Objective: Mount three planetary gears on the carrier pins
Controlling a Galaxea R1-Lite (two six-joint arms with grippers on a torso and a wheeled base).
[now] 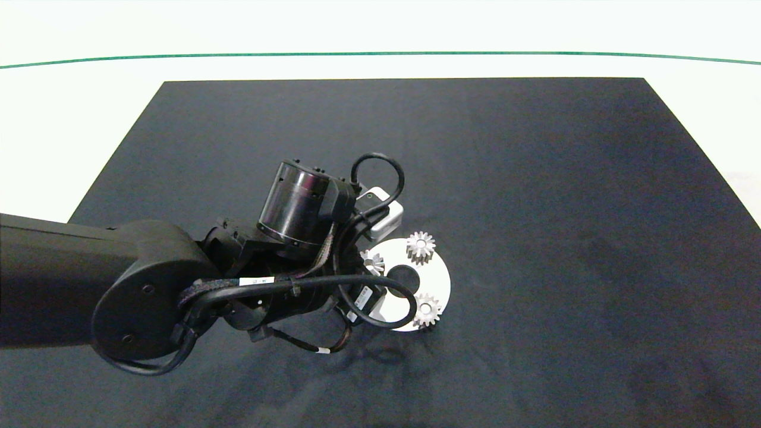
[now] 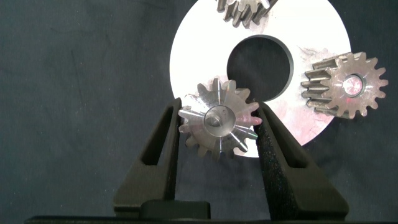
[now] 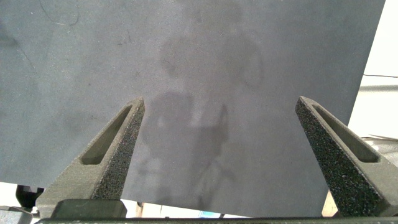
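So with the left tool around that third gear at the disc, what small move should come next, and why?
Probably lower the left tool to seat the gear. The third gear sits between its fingers over the white disc's edge, with a pin end apparently showing in its bore, but it looks held above the pin, not yet seated like the other two gears. How far it still has to go down I cannot tell. The right tool hangs open above bare mat.

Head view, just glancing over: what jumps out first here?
The white disc near the middle of the dark mat stands out, with two gears already sitting on its far and near right edge. The left hand comes in from the left and grips the third gear over the disc's left rim. The right hand hangs open over bare mat.
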